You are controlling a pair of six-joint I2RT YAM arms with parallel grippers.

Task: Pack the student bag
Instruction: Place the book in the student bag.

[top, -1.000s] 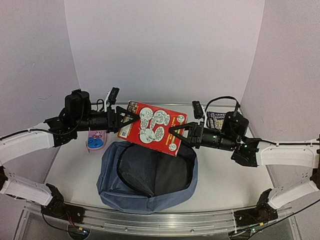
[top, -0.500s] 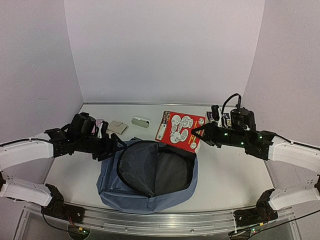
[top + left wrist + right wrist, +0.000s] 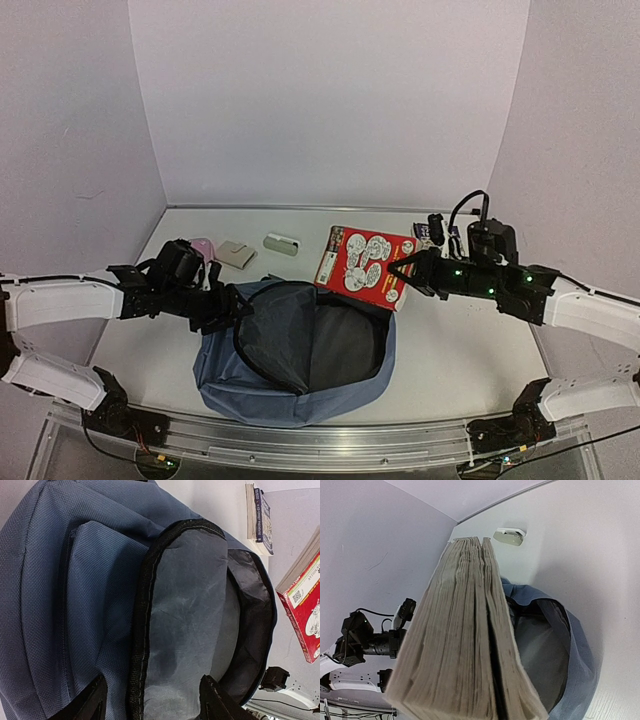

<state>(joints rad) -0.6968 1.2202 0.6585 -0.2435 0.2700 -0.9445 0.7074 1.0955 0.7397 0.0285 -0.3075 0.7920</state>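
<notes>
The student bag (image 3: 300, 385), dusty blue with a black-trimmed open mouth, lies in the middle of the table. My left gripper (image 3: 234, 304) is open at the bag's left rim. In the left wrist view its fingertips (image 3: 94, 700) stand wide on either side of the black rim (image 3: 142, 630), over the blue fabric and the grey lining. My right gripper (image 3: 400, 272) is shut on a thick red book (image 3: 360, 260), held tilted above the bag's far right corner. In the right wrist view the book's page edges (image 3: 465, 645) hide the fingers, with the bag's mouth (image 3: 545, 645) below.
Behind the bag lie a small white item (image 3: 282, 243), a beige flat piece (image 3: 236, 254) and a pink thing (image 3: 203, 246). Another book (image 3: 432, 233) lies at the back right, also seen in the left wrist view (image 3: 260, 517). Walls close the back and sides.
My left gripper left the red book's left edge, dropped to the bag's left rim and narrowed a little. The right gripper carried the book back and to the right, lower.
</notes>
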